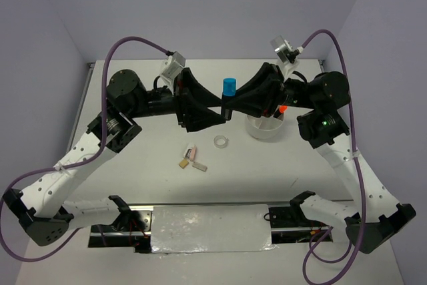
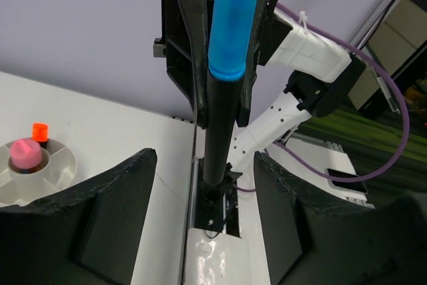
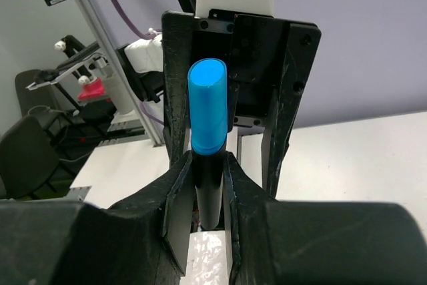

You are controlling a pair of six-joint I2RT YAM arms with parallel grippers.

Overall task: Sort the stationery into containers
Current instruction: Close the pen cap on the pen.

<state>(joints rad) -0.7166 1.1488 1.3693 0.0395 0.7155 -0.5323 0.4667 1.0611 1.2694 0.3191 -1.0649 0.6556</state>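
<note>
A black marker with a blue cap (image 1: 229, 87) stands upright in the air mid-table, between both grippers. My right gripper (image 3: 210, 165) is shut on its black barrel (image 3: 208, 195), the cap (image 3: 207, 115) sticking up above the fingers. My left gripper (image 2: 205, 158) is open, its fingers (image 2: 113, 211) standing wide on either side of the same marker (image 2: 223, 91) without touching it. The round white tub (image 1: 265, 127) stands under the right arm; it holds an orange-tipped marker (image 1: 283, 107) and a pink cylinder (image 2: 25, 153). A clear tape ring (image 1: 221, 141) lies on the table.
A pink eraser (image 1: 192, 153), a tan piece (image 1: 182, 162) and another small piece (image 1: 200, 166) lie together in front of the left gripper. A shiny plate (image 1: 210, 228) lies between the arm bases at the near edge.
</note>
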